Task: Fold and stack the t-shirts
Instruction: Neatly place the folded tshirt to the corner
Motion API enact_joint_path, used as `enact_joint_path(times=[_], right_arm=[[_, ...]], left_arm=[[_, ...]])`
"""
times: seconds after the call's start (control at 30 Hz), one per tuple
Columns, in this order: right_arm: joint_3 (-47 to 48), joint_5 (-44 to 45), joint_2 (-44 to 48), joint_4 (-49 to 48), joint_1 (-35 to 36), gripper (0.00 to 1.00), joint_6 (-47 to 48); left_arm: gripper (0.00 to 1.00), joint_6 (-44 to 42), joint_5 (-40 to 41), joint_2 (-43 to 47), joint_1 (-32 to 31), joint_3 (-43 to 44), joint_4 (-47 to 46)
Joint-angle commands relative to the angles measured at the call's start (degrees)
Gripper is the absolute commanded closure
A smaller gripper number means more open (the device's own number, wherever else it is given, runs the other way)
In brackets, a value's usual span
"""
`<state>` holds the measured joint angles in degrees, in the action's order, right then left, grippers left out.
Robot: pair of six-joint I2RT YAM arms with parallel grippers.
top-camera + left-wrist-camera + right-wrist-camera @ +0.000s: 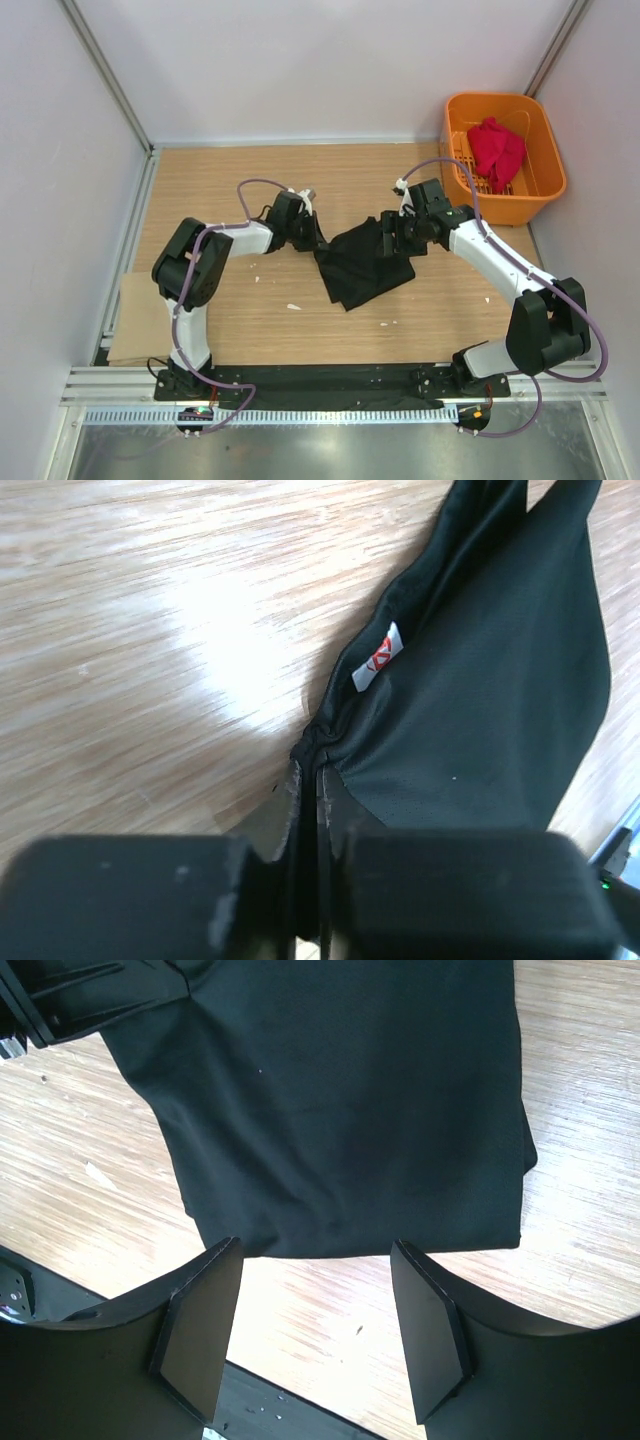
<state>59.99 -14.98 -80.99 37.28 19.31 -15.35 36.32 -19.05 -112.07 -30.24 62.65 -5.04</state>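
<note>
The left claw [305, 232] is clenched on the black t-shirt [365, 262]. In the left wrist view its two fingers [288, 815] stand almost together, with a gathered fold of the shirt's edge pinched between them. A small white label [378, 657] with a red mark sits on the cloth just beyond the pinch. The right claw [315, 1255] is released, its two fingers spread wide with nothing between them but bare wood. Its fingertips hover above the black t-shirt, not touching the cloth. The black t-shirt lies partly folded and rumpled in the middle of the wooden surface [220, 180], between the two claws, left claw on its left edge and right claw above its right. The red t-shirt [497, 150] lies bunched inside the orange basket [490, 97] at the far right corner of the surface, well apart from the black t-shirt. A tan cardboard sheet [135, 320] lies flat at the near left edge, beside the left arm's base. A few pale scraps [293, 306] lie on the wood near the black t-shirt. Nothing stands between either claw and the cloth.
</note>
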Motion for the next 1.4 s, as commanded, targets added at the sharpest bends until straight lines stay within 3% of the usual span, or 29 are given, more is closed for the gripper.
enact_joint_path(times=[0.0, 0.23, 0.33, 0.47, 0.77, 0.93, 1.2, 1.37], right_arm=[[0.2, -0.3, 2.6, -1.9, -0.3, 0.34, 0.3], [0.6, -1.4, 2.2, -0.5, -0.2, 0.33, 0.8], [0.5, -2.2, 2.8, -0.5, -0.4, 0.33, 0.4], [0.5, -3.5, 3.1, -0.3, -0.3, 0.34, 0.0], [-0.3, -6.0, 4.3, -0.9, 1.2, 0.35, -1.8], [-1.2, -6.6, 4.2, -1.8, 3.1, 0.35, -1.8], [-1.8, -6.7, 4.1, -2.2, 5.0, 0.35, -1.4], [-2.5, -8.3, 2.7, -3.8, 6.3, 0.36, -2.6]], left_arm=[[1.0, -0.5, -1.2, -2.6, -0.2, 1.1, 6.9], [1.0, 6.5, -3.3, 4.0, 3.3, -0.9, 12.1], [1.0, 9.5, -2.1, 9.3, 5.4, -3.1, 19.3], [1.0, 13.1, 3.2, 15.4, 6.3, -2.3, 36.2], [1.0, 13.3, 14.0, 28.5, 12.9, -1.1, 53.5], [1.0, 12.2, 17.0, 34.5, 16.9, -0.6, 58.1], [1.0, 8.7, 20.8, 36.0, 21.9, 1.9, 61.0], [1.0, 8.1, 17.2, 34.2, 22.1, 0.3, 59.2]])
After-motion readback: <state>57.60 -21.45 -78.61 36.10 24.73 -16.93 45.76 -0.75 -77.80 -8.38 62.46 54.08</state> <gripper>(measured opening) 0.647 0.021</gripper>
